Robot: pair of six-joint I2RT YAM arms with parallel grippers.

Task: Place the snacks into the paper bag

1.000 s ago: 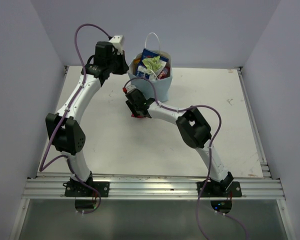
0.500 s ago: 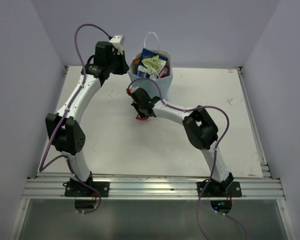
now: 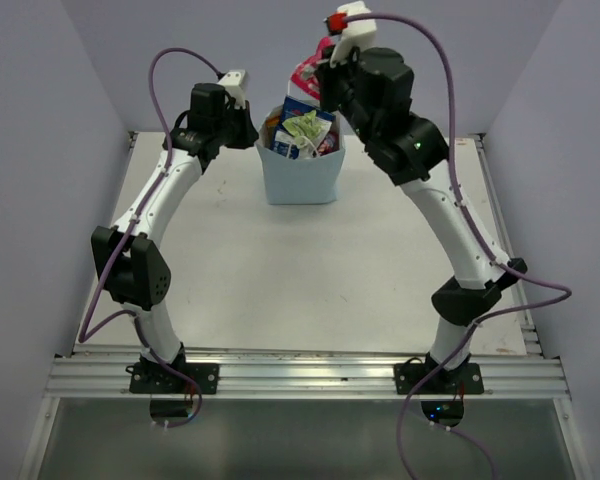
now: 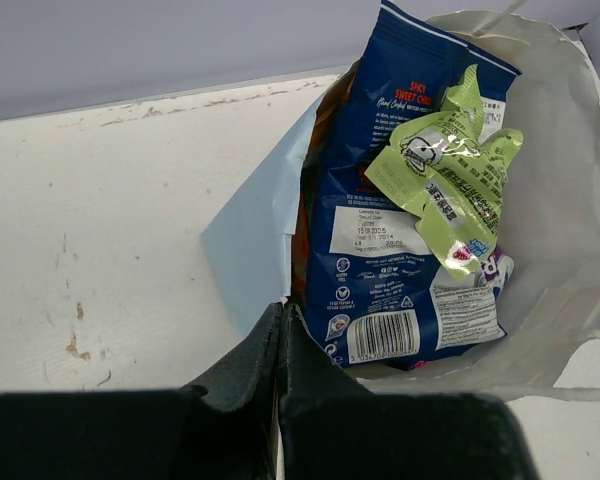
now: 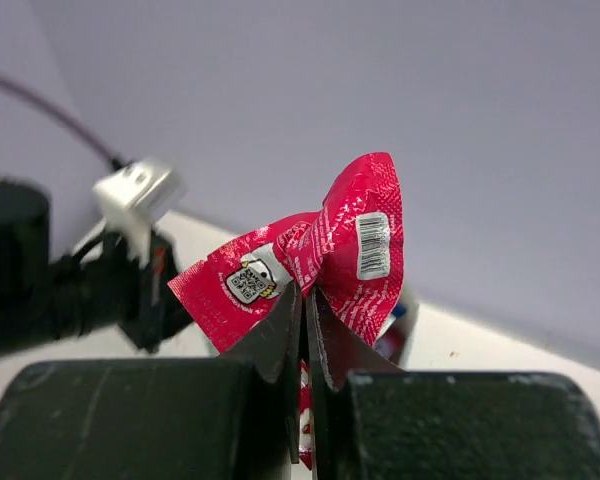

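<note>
While your left gripper [image 4: 280, 325] was pinched shut on the near rim of the paper bag [image 3: 300, 180], upper centre of the overhead frame, the blue packet [image 4: 380, 210] and green sachet [image 4: 448, 170] crowded its mouth. Your right gripper [image 5: 305, 300] was clamped on the pink sachet [image 5: 340, 250] at the frame's top. You probably needed to centre over the free gap, lower, then release.

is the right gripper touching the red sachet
Touching. The right wrist view shows the right gripper shut on the crumpled red sachet, which is pinched between its fingertips.
</note>
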